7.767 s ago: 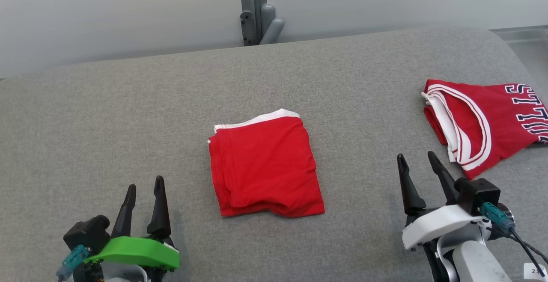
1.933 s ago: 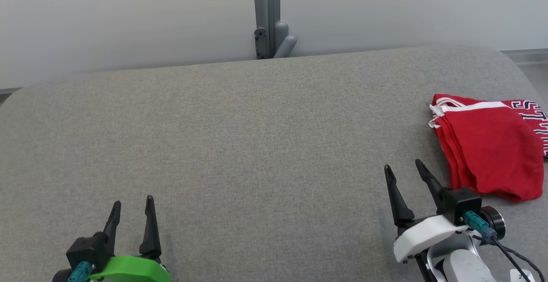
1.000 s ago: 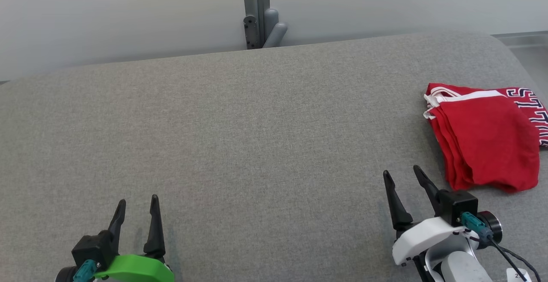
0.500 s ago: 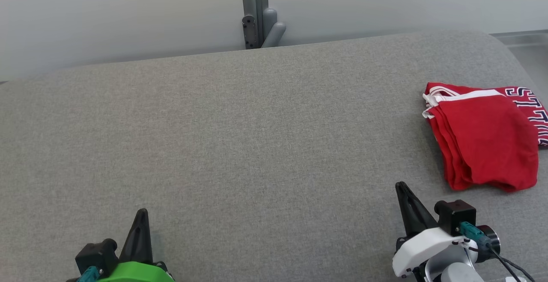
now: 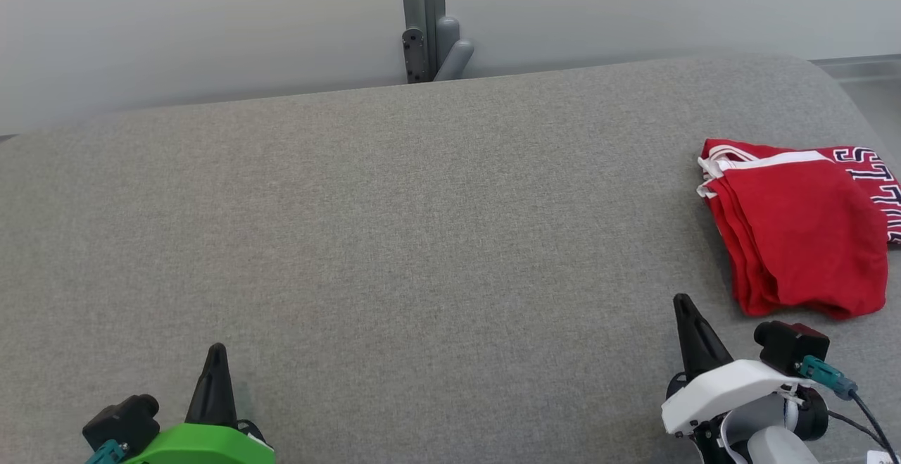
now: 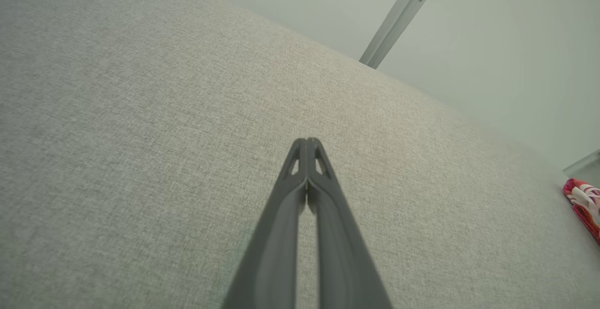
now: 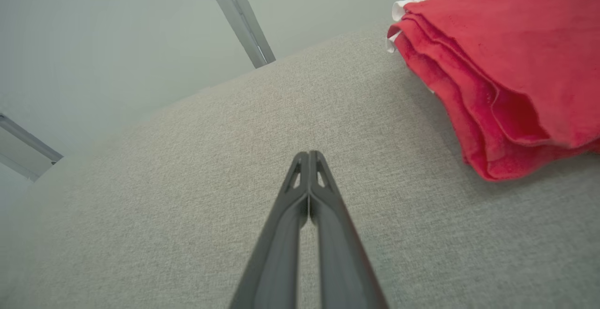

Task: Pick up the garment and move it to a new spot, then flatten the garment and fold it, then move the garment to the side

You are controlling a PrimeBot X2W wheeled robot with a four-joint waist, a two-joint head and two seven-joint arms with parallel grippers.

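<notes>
Jaws closed on nothing; garment (image 5: 802, 239) hides most of a lettered jersey (image 5: 876, 175).

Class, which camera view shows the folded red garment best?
The head view: the whole folded red garment lies in frame, on the grey surface's right. The right wrist view crops it to its stacked edges; the left wrist view catches a distant scrap.

Left tool (image 5: 215, 351) low at the near left edge of the table (image 5: 422, 239), fingers pressed together into one point, aimed away from the robot, green cover (image 5: 200, 446) at its wrist; right tool (image 5: 682, 303) at the near right, likewise closed, leaning slightly left, white cover (image 5: 725, 386) at its wrist.
</notes>
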